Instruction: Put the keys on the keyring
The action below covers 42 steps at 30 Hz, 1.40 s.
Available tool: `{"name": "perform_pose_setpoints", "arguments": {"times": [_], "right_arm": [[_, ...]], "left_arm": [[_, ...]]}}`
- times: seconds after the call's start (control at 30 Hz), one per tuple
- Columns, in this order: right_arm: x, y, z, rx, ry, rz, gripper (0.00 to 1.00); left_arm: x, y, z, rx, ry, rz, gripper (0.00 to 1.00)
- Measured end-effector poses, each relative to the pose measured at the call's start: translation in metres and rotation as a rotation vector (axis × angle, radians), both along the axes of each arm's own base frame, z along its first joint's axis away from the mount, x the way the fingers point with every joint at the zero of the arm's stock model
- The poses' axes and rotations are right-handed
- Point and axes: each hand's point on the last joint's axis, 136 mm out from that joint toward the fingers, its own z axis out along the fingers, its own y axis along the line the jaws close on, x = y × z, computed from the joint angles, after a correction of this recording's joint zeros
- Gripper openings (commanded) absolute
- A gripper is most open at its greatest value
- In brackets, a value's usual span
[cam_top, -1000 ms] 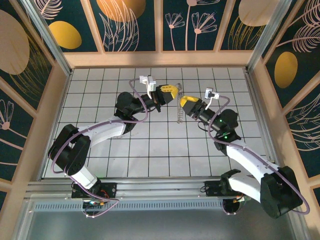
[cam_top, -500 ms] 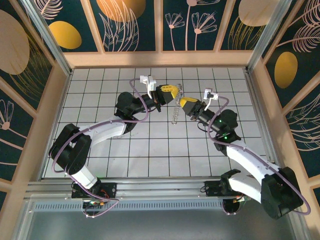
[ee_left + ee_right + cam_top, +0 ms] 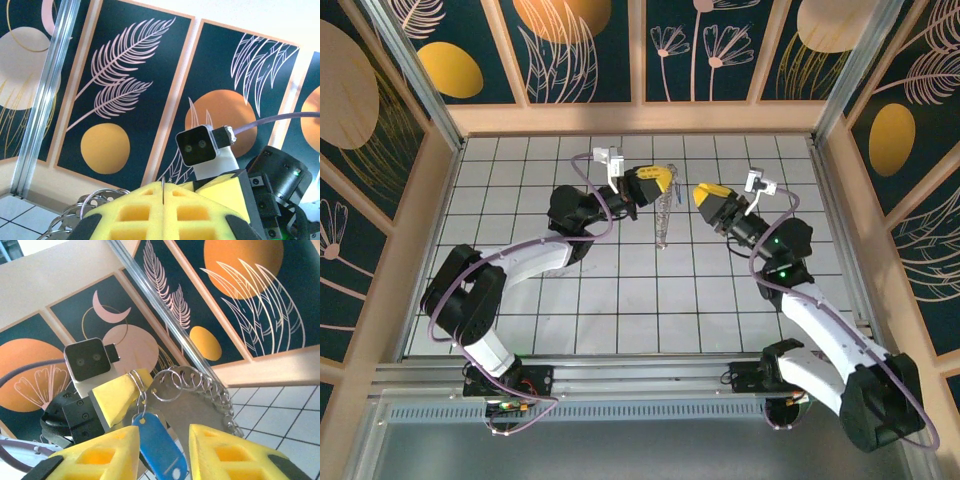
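1. A white tiled tabletop [image 3: 620,290] sits inside walls of dark blue panels [image 3: 580,50] painted with gold discs and pale leaves.
2. The left arm [image 3: 520,262] and the right arm [image 3: 810,310] both reach toward the far middle of the tabletop, their yellow tips facing each other.
3. The left tool [image 3: 663,183] is clamped tight on the keyring [image 3: 664,218]. In the left wrist view its pads [image 3: 140,210] press together with a thin metal edge between them.
4. The keyring hangs from that grip above the tiles, a thin silver disc fringed with small wire loops.
5. The right tool [image 3: 705,193] stands just beside the disc, apart from it. Its jaws are partly spread and hold nothing.
6. The key [image 3: 157,445], with a blue rounded head, dangles from a small loop right at the left tool's pad. In the right wrist view it shows in the gap between the right tool's fingers [image 3: 220,450], beyond them.
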Motion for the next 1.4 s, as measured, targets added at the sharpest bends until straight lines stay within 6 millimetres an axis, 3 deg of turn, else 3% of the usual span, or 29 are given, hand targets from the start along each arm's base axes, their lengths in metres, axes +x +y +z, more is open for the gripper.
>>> {"name": "perform_pose_setpoints", "arguments": {"times": [0.17,0.47,0.77,1.1,1.4], "right_arm": [[0.008,0.007,0.001,0.051,0.037,0.056,0.40],[0.014,0.011,0.011,0.116,0.047,0.104,0.40],[0.021,0.015,0.003,0.128,0.080,0.116,0.40],[0.023,0.020,-0.003,0.130,0.097,0.130,0.35],[0.021,0.023,-0.002,0.131,0.091,0.141,0.25]], "left_arm": [[0.001,0.002,0.001,-0.023,0.030,-0.018,0.00],[0.006,0.001,-0.006,-0.028,0.107,-0.043,0.00],[0.009,-0.001,-0.012,-0.029,0.152,-0.058,0.00],[0.016,-0.006,-0.027,-0.011,0.184,-0.056,0.00],[0.017,-0.006,-0.028,-0.012,0.192,-0.057,0.00]]}}
